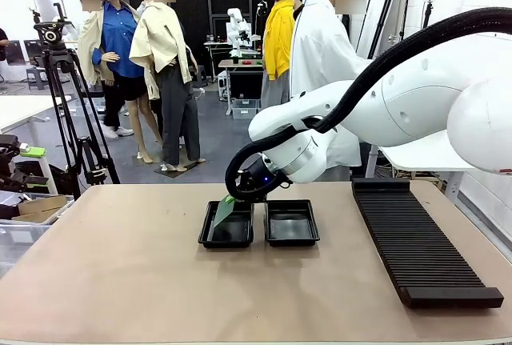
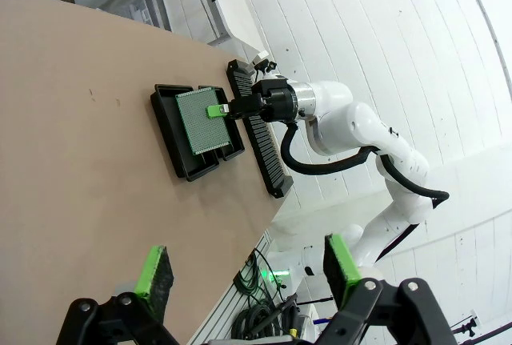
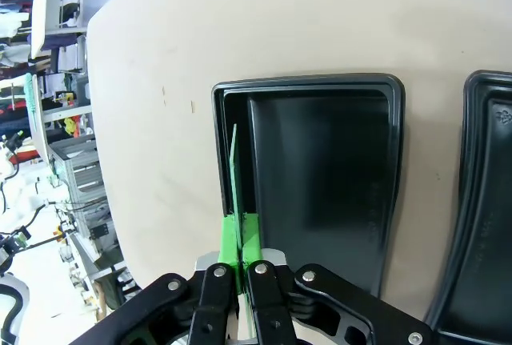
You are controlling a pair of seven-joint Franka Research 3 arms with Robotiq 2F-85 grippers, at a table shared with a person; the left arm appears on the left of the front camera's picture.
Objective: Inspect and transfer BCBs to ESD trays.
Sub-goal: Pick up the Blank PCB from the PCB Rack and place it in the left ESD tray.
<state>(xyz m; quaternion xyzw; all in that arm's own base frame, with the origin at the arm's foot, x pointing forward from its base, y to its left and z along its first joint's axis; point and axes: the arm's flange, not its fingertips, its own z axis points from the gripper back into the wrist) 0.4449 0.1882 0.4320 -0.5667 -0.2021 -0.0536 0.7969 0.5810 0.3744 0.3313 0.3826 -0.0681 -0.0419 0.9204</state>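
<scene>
My right gripper [image 1: 233, 198] is shut on the edge of a green BCB [image 1: 223, 211], which tilts down into the left ESD tray [image 1: 225, 242]. The second ESD tray [image 1: 292, 223] lies right beside it with a bare floor. Seen from the right wrist, the BCB [image 3: 235, 170] stands edge-on between the green pads [image 3: 230, 237], over the left side wall of the tray [image 3: 320, 177]. The left wrist view has the BCB's [image 2: 200, 118] flat face above the trays [image 2: 172, 133]. My left gripper [image 2: 248, 269] hangs open high above the table, holding nothing.
A long black ribbed rack [image 1: 420, 241] lies along the table's right side. A person in a white coat [image 1: 320, 49] stands at the far edge behind my right arm. A tripod [image 1: 68, 105] stands off the table's left. The near tabletop [image 1: 160, 289] is bare.
</scene>
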